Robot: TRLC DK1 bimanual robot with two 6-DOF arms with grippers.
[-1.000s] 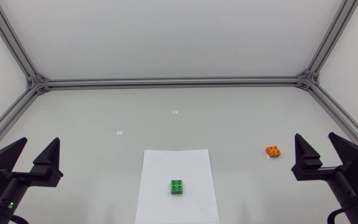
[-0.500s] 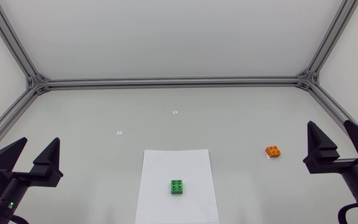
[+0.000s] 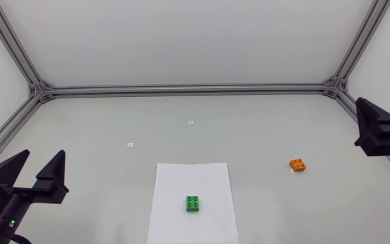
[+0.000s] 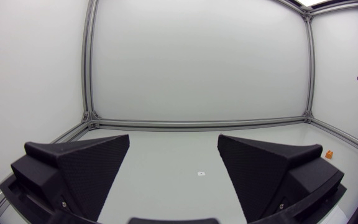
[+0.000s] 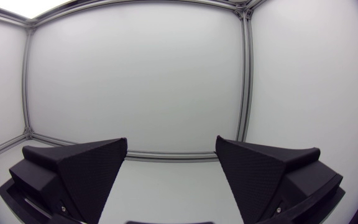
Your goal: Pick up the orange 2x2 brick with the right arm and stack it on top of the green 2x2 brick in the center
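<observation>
Wide pale table [image 3: 114,129] fills the overhead view, with an arm coming in at either side. At the near left the left gripper [image 3: 43,157] sits low by the table's near edge. Its two black wedge fingers are spread wide and there's nothing between them, and its own camera shows the same open gap. Over at the right edge the right gripper [image 3: 383,108] hangs farther back. Its fingers are spread apart too, and its wrist camera shows them holding nothing.

Down the middle, near side, lies a white sheet of paper [image 3: 212,179], flat on the table. The green brick [image 3: 193,203] sits on that sheet, toward its near half, studs up. The orange brick [image 3: 298,165] rests on the bare table off to the right of the sheet, a little farther back than the green one and well apart from it. It lies to the near left of the right gripper and nothing touches it.

Smallest of all are two tiny white markers: one [image 3: 190,122] toward the far middle, another [image 3: 131,144] to its near left.
</observation>
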